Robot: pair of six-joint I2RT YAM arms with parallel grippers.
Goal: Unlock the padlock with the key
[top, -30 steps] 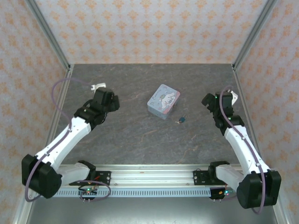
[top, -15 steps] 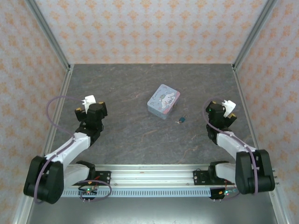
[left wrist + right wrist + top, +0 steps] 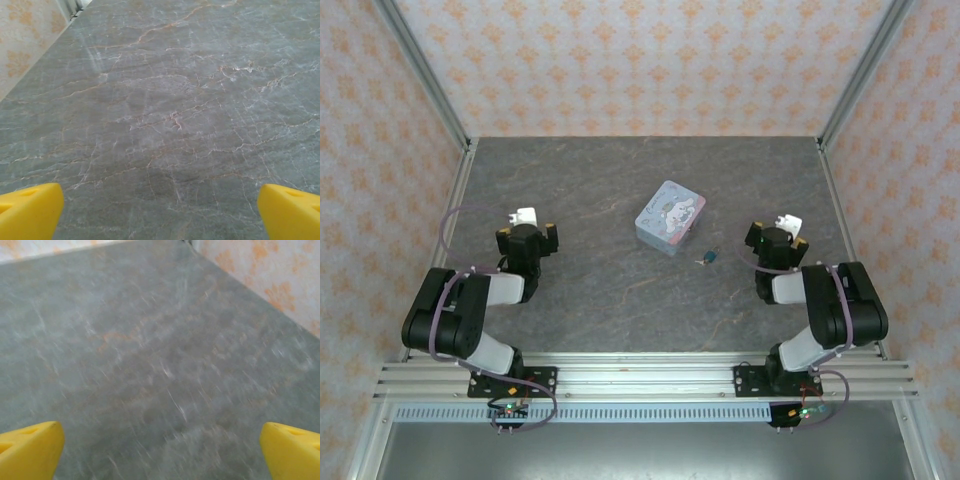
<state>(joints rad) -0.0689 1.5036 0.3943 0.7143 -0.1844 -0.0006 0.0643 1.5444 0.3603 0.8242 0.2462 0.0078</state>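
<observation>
The padlock (image 3: 711, 256) lies on the grey marbled table (image 3: 610, 180), a little right of the middle of the surface and about midway between its far and near edges. From the top camera it is only a small teal fleck, and its silvery part cannot be made out. The key (image 3: 701, 261) shows as a thin pale speck right against the padlock's left side. At this size it is impossible to tell whether it sits in the lock or merely lies touching it.

A pastel tin box (image 3: 671, 218) rests lid up, just beyond the padlock toward the far edge, close to it but apart.

Both arms are folded back low over the table. The left gripper (image 3: 527, 238) hangs near the left edge, well apart from the padlock. The right gripper (image 3: 775, 240) is near the right edge, nearer to the padlock but not touching it. From above, the yellow fingertips show on both sides of the wrist housings.

In the left wrist view the left gripper's (image 3: 160, 215) jaws are spread wide. Only two yellow fingertips (image 3: 30, 210) show, cut off at the bottom corners, with bare stone between them. The right wrist view is blurred. The right gripper's (image 3: 160, 450) jaws are likewise spread wide, its yellow fingertips (image 3: 292, 450) clipped at the bottom corners, with nothing held.
</observation>
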